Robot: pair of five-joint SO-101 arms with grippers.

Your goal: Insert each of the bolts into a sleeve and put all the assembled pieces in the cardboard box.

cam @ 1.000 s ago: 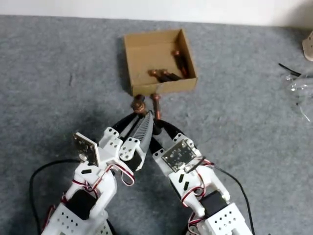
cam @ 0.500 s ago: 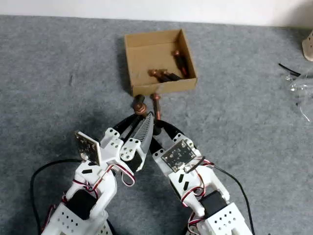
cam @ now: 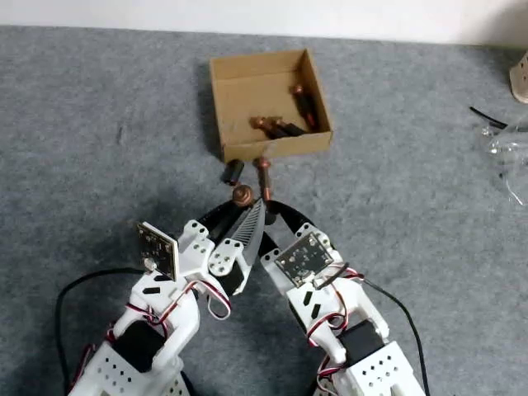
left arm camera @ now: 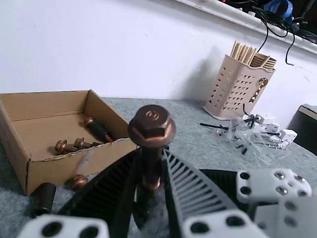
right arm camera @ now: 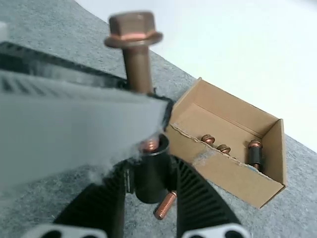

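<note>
— Starting nearest: holding anything in the left gripper?
— Pinching a copper-coloured metal bolt with a hexagonal flanged head, upright and head up, clamping the shank between two ribbed black fingers.
— And looking at the right gripper?
— Squeezing a short black cylindrical sleeve, open end up, directly under that bolt. Meeting the bolt's lower tip right at the sleeve's mouth (not telling how deep, with a pale finger blurring across the shank).
— Moving out onto the grey carpeted table?
— Finding a second black sleeve lying loose just in front of the box, and just beside it a second copper bolt, also lying loose, pointing its head at the front wall.
— Reaching the far end now?
— Looking into an open, square, brown cardboard box, sitting just beyond those loose parts. Counting three assembled pieces inside, copper heads showing on dark sleeves: two lying side by side near the front wall, and a third lying along the right-hand wall.
</note>
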